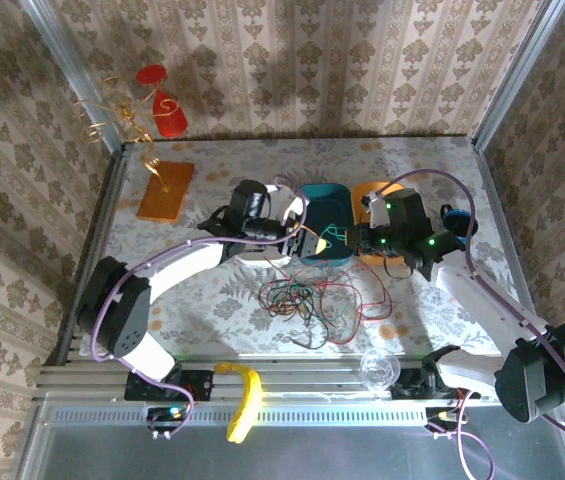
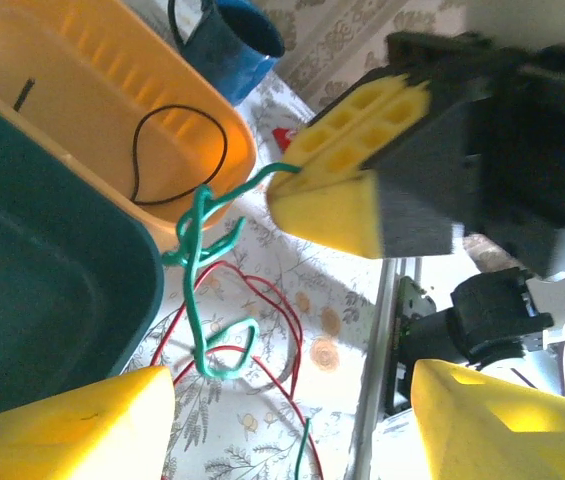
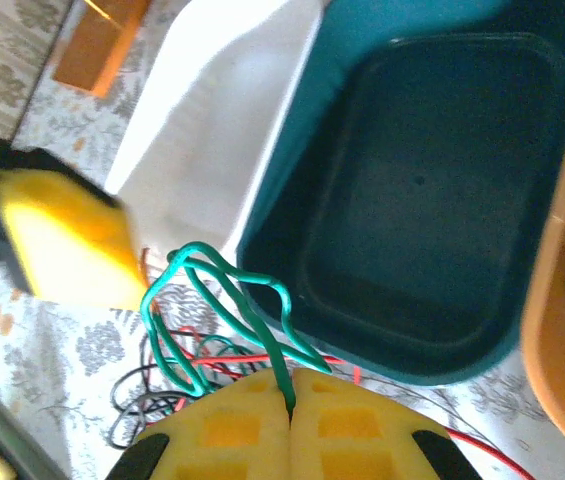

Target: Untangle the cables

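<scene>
The right gripper pinches a kinked, looping green cable. Red and black cables lie tangled beneath, apparently knotted together. The left gripper gapes open.

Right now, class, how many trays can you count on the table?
3, side by side: a white tray on the left, a teal tray in the middle, an orange tray on the right.

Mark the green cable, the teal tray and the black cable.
green cable (image 2: 190,310), left wrist view, upright strand.
teal tray (image 3: 422,200), right wrist view, bare floor.
black cable (image 2: 135,150), left wrist view, loop's left side.
</scene>
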Robot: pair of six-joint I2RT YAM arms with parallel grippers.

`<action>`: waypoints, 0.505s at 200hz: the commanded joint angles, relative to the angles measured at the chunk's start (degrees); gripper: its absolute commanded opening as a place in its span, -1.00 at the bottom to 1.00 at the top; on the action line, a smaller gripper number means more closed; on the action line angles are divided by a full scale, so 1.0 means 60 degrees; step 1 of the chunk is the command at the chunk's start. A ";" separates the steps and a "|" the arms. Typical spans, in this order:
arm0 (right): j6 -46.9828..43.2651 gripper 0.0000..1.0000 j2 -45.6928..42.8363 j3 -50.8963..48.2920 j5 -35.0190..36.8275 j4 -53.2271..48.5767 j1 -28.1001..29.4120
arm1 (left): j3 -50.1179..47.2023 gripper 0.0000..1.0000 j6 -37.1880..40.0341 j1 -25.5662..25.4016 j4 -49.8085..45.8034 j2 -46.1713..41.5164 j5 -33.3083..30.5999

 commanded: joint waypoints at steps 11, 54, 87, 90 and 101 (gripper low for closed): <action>0.0401 -1.00 0.0063 0.0087 -0.0806 0.0499 0.0097 | 0.0479 0.27 0.0261 -0.0030 0.0074 0.0414 -0.0335; 0.0359 -1.00 0.0038 0.0044 -0.0313 0.0343 0.0157 | 0.0469 -1.00 0.0090 0.0011 0.0313 0.0403 -0.0314; -0.0204 -1.00 0.0269 0.0222 0.0830 -0.0496 0.0382 | 0.0157 -1.00 -0.0429 0.0217 0.0766 -0.0005 0.0053; -0.0283 -1.00 0.0303 0.0236 0.0887 -0.0573 0.0427 | 0.0093 -1.00 -0.0585 0.0269 0.1011 -0.0047 0.0123; -0.0535 -1.00 0.0457 0.0306 0.1052 -0.0839 0.0647 | -0.0250 -1.00 -0.1486 0.0539 0.2180 -0.0174 0.0460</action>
